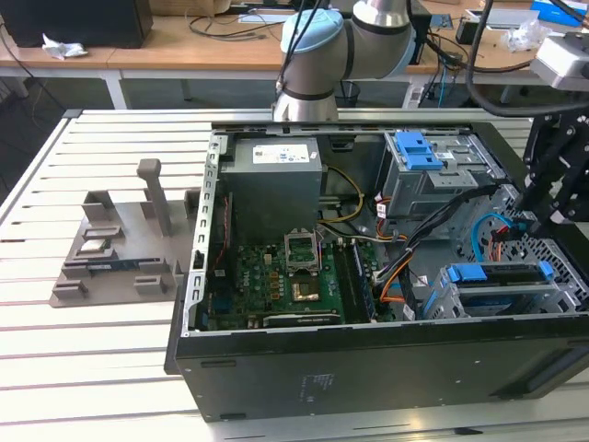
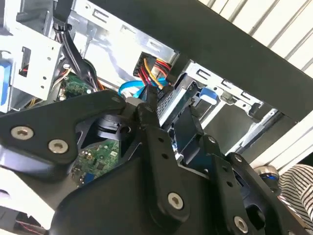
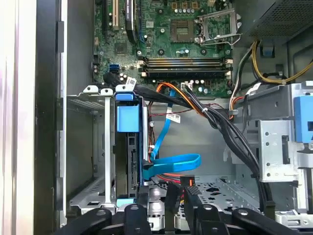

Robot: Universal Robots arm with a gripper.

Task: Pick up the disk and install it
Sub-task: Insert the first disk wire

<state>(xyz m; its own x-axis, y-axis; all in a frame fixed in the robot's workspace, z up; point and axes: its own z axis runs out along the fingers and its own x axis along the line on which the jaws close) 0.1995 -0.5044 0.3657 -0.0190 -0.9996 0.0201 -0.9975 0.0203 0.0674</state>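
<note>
We see the disk (image 3: 128,156) seated in the drive cage (image 3: 93,147) at the computer case's (image 1: 368,368) corner. The gripper (image 2: 168,120) sits beside it; we cannot tell its jaws' state.

The open case (image 1: 368,276) lies on a slatted table (image 1: 83,368). The disk (image 1: 502,276), with blue rails, sits in 1 cage near the exterior view's right; the gripper (image 1: 538,216) hangs beside it, over the cables.

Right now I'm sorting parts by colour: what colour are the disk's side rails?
Blue. The disk shows its rails best in the first wrist view.
</note>
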